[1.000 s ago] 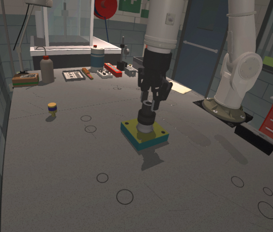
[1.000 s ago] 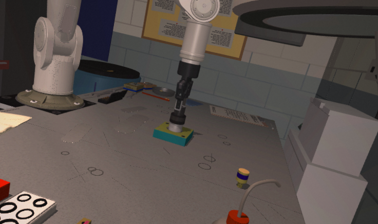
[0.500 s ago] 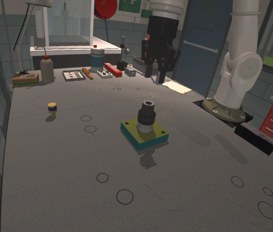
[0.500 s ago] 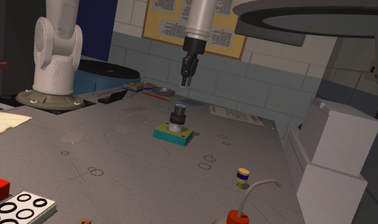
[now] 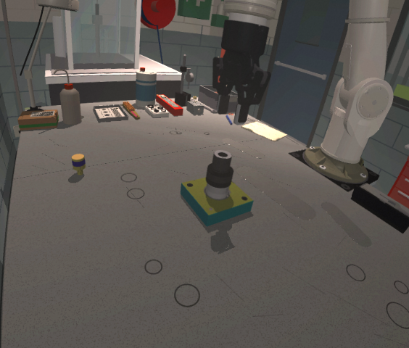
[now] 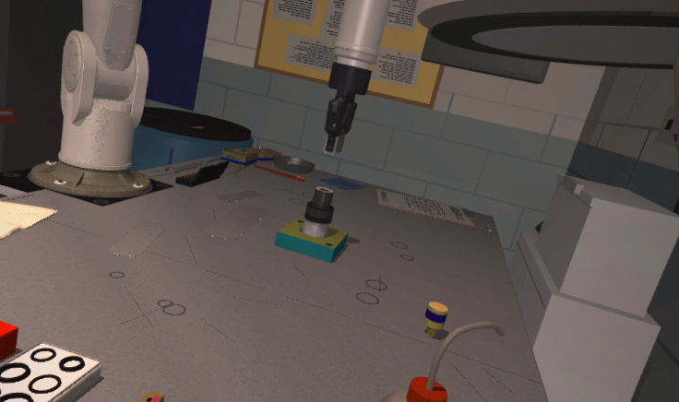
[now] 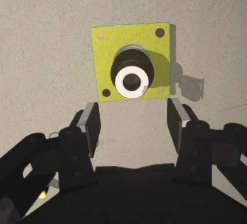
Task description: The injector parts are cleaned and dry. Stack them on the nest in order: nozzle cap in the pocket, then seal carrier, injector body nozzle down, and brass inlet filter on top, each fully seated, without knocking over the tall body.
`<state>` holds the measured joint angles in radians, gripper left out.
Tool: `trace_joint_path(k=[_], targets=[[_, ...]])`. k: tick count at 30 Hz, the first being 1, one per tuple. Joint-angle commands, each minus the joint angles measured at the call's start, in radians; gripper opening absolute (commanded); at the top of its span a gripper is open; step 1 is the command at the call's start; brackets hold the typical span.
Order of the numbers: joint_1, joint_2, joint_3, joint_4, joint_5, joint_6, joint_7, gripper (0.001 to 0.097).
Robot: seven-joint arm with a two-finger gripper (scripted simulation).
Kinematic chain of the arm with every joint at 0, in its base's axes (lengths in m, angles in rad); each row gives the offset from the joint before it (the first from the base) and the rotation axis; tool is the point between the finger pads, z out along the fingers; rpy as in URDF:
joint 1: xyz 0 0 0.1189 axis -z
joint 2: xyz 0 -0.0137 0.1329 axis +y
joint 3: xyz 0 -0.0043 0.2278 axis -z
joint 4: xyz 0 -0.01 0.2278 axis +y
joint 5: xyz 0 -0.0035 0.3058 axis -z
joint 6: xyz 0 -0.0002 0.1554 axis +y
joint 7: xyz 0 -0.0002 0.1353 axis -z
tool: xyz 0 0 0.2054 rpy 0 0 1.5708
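The injector body (image 5: 220, 173) (image 6: 318, 211) (image 7: 132, 70) stands upright on the stack in the nest (image 5: 217, 200) (image 6: 310, 240) (image 7: 130, 61). The nest is a yellow-topped teal block near the table's middle. A pale ring shows at the base of the stack. The body's open top end faces up. The brass inlet filter (image 5: 78, 163) (image 6: 436, 318), yellow with a blue band, stands alone on the table far to the left of the nest. My gripper (image 5: 235, 112) (image 6: 334, 145) (image 7: 133, 128) hangs high above the nest, a little behind it. It is open and holds nothing.
The robot's base (image 5: 341, 165) (image 6: 89, 177) stands at the table's right edge. Bottles, trays and small tools (image 5: 152, 108) line the far edge. A paper pad (image 5: 265, 131) lies near the gripper's side. Thin circles are drawn on the table.
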<state>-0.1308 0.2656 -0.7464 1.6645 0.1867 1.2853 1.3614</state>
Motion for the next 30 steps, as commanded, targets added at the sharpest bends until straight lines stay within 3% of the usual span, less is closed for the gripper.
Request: trace_joint_path(k=[1, 27, 30], targets=[[0.000, -0.001, 0.000, -0.001, 0.000, 0.000, 0.000, 0.0580], [0.000, -0.001, 0.000, -0.002, 0.000, 0.000, 0.000, 0.0580], [0.000, -0.001, 0.000, -0.002, 0.000, 0.000, 0.000, 0.0520]])
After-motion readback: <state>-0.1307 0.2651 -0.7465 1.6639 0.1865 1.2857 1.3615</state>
